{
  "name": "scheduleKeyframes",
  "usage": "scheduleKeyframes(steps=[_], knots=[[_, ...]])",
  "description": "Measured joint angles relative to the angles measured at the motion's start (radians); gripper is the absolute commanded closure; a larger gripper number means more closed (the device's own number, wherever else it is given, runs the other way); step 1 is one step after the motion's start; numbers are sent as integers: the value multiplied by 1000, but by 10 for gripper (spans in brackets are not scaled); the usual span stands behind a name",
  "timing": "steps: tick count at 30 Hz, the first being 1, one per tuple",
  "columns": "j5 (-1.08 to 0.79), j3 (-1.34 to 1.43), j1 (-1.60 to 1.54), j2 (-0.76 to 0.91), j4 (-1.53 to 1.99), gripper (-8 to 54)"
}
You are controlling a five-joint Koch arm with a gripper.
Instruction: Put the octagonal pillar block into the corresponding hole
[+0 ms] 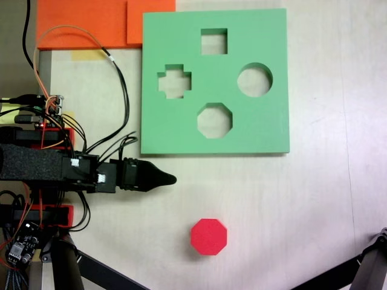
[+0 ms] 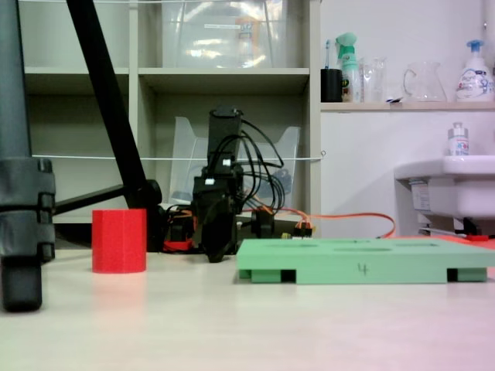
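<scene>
- The octagonal pillar block (image 1: 209, 236), bright red foam, stands upright on the pale worktop (image 1: 314, 199), well below the green foam board (image 1: 266, 130) in the top-down fixed view.
- In the low fixed view the block (image 2: 119, 240) stands left of the board (image 2: 363, 261), apart from it.
- The eight-sided hole (image 1: 214, 120) sits low in the board, below the square cutout (image 1: 214, 41), between the cross cutout (image 1: 174, 81) and the round cutout (image 1: 254, 80).
- The gripper (image 1: 169, 179) points right, just below the board's lower left corner, touching nothing; its jaws overlap into one dark tip, so I cannot tell whether they are spread or pressed together.
</scene>
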Motion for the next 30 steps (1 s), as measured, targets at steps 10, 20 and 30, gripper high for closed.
scheduleKeyframes(steps=[10, 20, 30], knots=[[0, 0, 0, 0, 0, 108], [850, -63, 95, 0, -26, 142], [1355, -864, 140, -3, 908, 175]])
